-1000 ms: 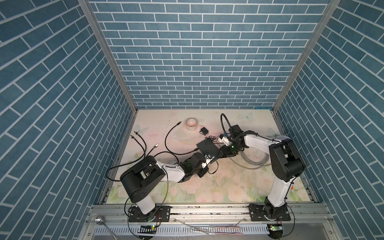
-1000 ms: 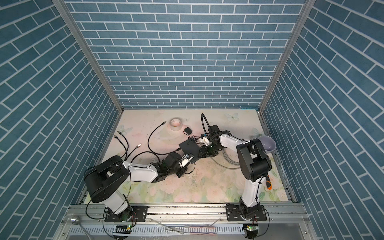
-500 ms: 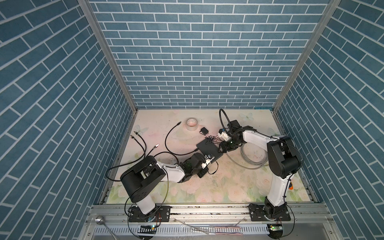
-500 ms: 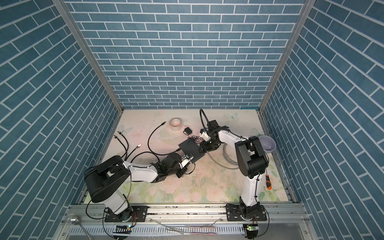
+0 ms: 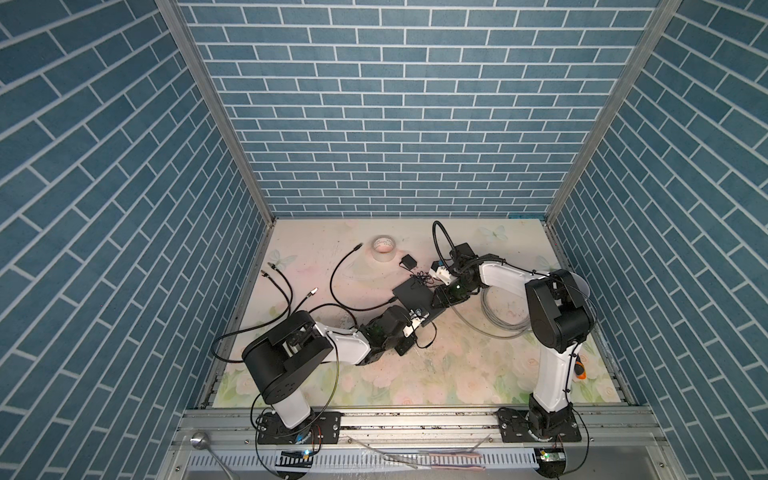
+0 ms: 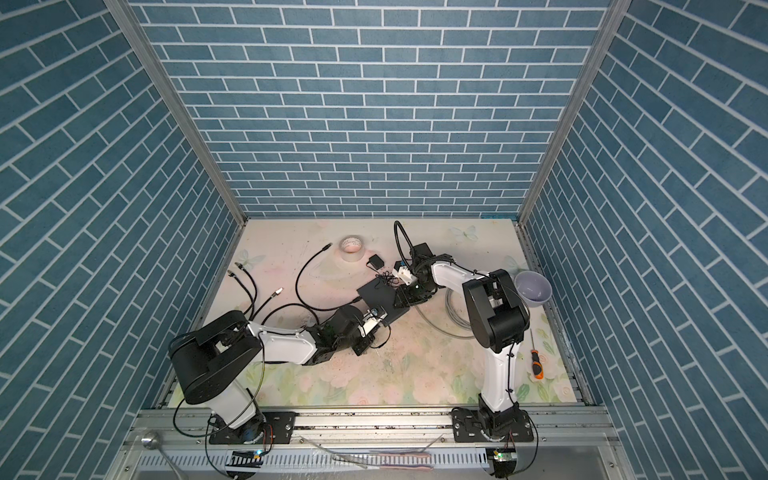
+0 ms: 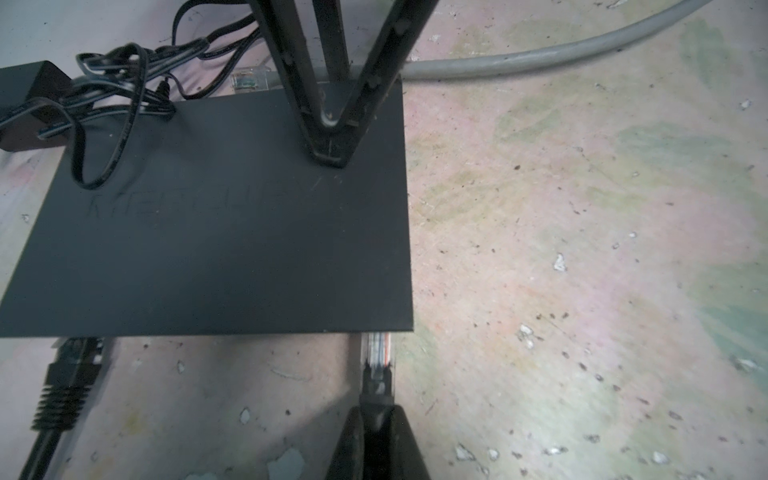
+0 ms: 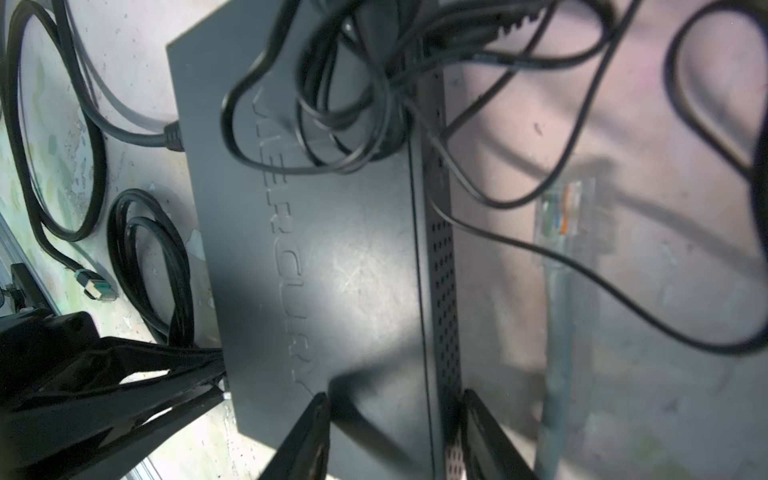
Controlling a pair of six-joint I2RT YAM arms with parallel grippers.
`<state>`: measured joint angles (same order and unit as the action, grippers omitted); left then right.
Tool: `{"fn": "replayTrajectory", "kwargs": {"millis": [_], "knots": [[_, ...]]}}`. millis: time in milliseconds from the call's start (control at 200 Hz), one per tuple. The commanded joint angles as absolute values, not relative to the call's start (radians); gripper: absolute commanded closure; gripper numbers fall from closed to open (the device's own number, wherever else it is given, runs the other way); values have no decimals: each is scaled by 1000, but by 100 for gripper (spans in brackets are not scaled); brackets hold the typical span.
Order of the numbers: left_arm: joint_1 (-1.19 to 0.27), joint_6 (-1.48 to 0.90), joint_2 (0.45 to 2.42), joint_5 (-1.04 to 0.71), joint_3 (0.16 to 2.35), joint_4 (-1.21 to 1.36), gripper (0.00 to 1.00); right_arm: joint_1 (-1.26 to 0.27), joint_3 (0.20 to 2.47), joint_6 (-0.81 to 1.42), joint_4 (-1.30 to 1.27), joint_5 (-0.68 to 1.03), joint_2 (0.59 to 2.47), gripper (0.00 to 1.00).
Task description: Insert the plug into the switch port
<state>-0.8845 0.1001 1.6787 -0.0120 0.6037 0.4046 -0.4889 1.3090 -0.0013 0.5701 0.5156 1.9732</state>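
My right gripper [image 8: 395,397] had dropped back, half-spread jaws narrowing astride the flat matte-black switch box [image 7: 216,232], bracing it, I judged. My left gripper [image 7: 376,415] pinched the clear plastic plug [image 7: 376,353] at that box's near edge.

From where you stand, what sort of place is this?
Probably a robot test booth, not a home: brick-print wall panels enclose a flowery tabletop, the left arm and right arm are bolted to a metal rail, and cables lie around a network switch.
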Motion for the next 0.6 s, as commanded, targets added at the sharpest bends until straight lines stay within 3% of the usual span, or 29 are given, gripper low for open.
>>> {"fn": "replayTrajectory", "kwargs": {"millis": [0, 595], "knots": [[-893, 87, 1704, -2, 625, 457, 98, -541, 1247, -43, 611, 642, 1975, 52], [-900, -17, 1674, 74, 635, 487, 99, -588, 1134, 108, 517, 651, 1936, 57]]}}
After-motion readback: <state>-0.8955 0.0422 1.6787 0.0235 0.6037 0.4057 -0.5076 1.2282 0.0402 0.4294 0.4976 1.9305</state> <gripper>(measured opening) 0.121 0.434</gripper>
